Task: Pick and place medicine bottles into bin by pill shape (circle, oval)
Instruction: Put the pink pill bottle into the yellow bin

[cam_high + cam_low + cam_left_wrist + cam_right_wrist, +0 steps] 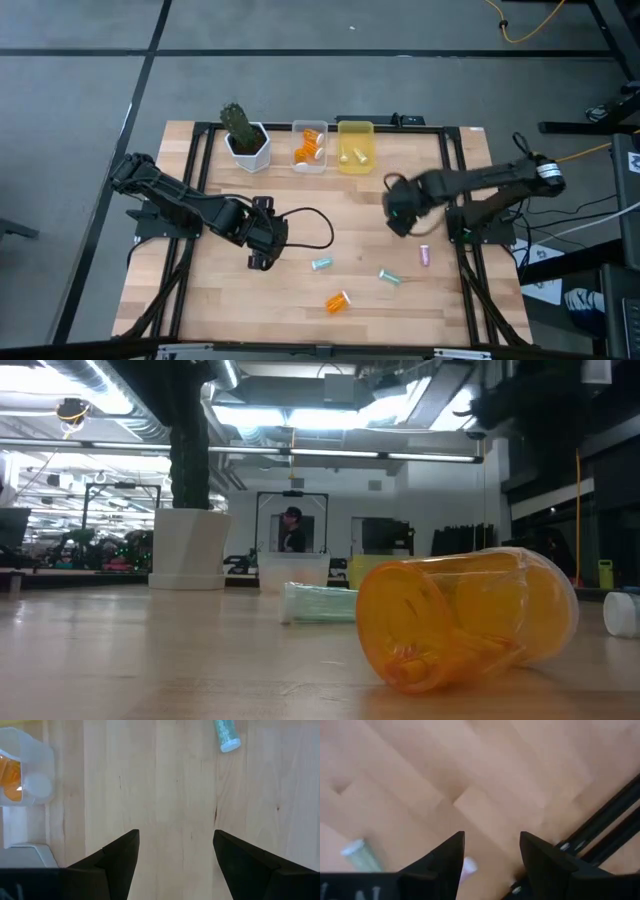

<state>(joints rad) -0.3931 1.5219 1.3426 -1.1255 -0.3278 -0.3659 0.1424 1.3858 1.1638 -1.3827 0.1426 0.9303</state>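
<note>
Four small bottles lie on their sides on the wooden table: a teal one (pixel 321 264), a pale green one (pixel 388 275), a purple one (pixel 424 256) and an orange one (pixel 338 301). The orange one fills the low view (pixel 465 615). My left gripper (pixel 262 245) is open and empty, left of the teal bottle (pixel 226 734). My right gripper (pixel 400 215) is open and empty, above the table on the far side of the purple bottle. Its wrist view shows the green bottle (pixel 362 854) and a pale bottle end (pixel 468 865) below the fingers.
A clear bin (pixel 310 147) with orange bottles and a yellow bin (pixel 356 147) with bottles stand at the far edge, beside a white cactus pot (pixel 246 140). A black frame (pixel 455 180) runs along the table's sides. A person shows in the room beyond (pixel 293 530).
</note>
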